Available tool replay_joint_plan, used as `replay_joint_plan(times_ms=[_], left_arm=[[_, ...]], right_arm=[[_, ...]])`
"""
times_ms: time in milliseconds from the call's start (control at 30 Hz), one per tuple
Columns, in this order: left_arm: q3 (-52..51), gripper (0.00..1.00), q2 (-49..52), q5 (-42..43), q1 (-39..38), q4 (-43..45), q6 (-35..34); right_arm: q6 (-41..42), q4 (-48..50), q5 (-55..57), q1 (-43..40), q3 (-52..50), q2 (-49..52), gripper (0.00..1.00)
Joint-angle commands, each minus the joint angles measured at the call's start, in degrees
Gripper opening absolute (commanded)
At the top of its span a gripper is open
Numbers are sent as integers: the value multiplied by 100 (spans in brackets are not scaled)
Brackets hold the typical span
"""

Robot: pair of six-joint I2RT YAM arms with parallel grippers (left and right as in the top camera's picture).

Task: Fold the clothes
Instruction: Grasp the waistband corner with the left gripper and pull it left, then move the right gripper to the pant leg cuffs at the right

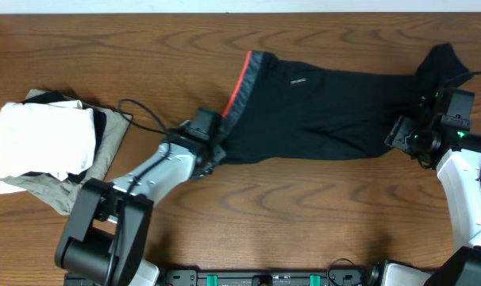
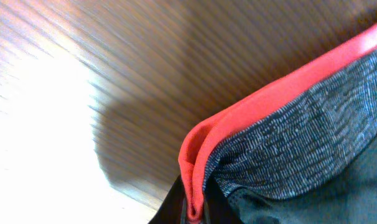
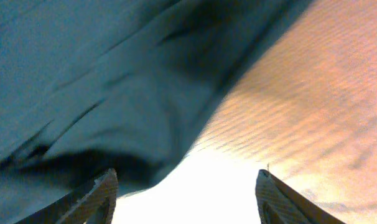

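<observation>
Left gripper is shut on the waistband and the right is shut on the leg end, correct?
No. The right gripper is open, jaws wide apart at the leg end of the leggings, as the right wrist view shows. The left gripper is shut on the waistband.

One pair of black leggings (image 1: 328, 107) lies on one wooden desk (image 1: 304, 230), stretched between two grippers: the left gripper (image 1: 215, 149) at the waistband end and the right gripper (image 1: 401, 133) at the leg end. There are two arms, with one gripper each. Well off to the left gripper's left sits one stack of folded clothes, counting one white folded garment (image 1: 42, 139) and one olive-grey folded garment (image 1: 46, 192) (a black strip between them may be a third; it cannot be told). One black cable (image 1: 149, 115) loops just beside the left gripper.
</observation>
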Motion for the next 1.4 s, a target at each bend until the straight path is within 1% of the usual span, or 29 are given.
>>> replay_joint_plan(times_ms=[0,167,300,400,567,867,933,967,1000,1067,1133,1200,1233,1367], left_arm=[[-243,6,175,-455,452,-205,278],[-243,6,173,-450,951,-181,426],[-243,6,173,-450,1067,-181,629],[-243,6,173,-450,1054,-186,748],[-243,6,173,-450,1054,-155,745],[-245,6,173,-450,1056,-48,745],[-245,6,175,-450,1056,-28,745],[-245,6,173,-450,1056,-15,745],[-245,6,175,-450,1054,-7,745],[-245,6,173,-450,1056,-7,745],[-245,6,175,-452,1056,-7,745],[-245,6,173,-452,1056,-7,745],[-245,6,173,-452,1056,-7,745],[-245,6,175,-452,1056,-11,745]], right_arm=[[348,168,741,-111,70,-37,73],[339,809,640,-378,70,417,81],[149,1364,446,-636,70,1025,83],[151,1871,387,-831,70,1443,84],[151,2577,-31,-1113,70,2013,83],[153,3392,-201,-1193,70,2977,83],[155,3528,-225,-1189,70,3075,81],[155,3580,-260,-1187,70,3108,78],[155,3617,-291,-1187,70,3134,73],[155,3698,-326,-1189,70,3161,59],[153,3755,-326,-1189,70,3161,37],[153,3807,-328,-1196,72,3158,10],[155,3799,-328,-1200,76,3147,1],[155,3519,-326,-1231,76,2933,1]])
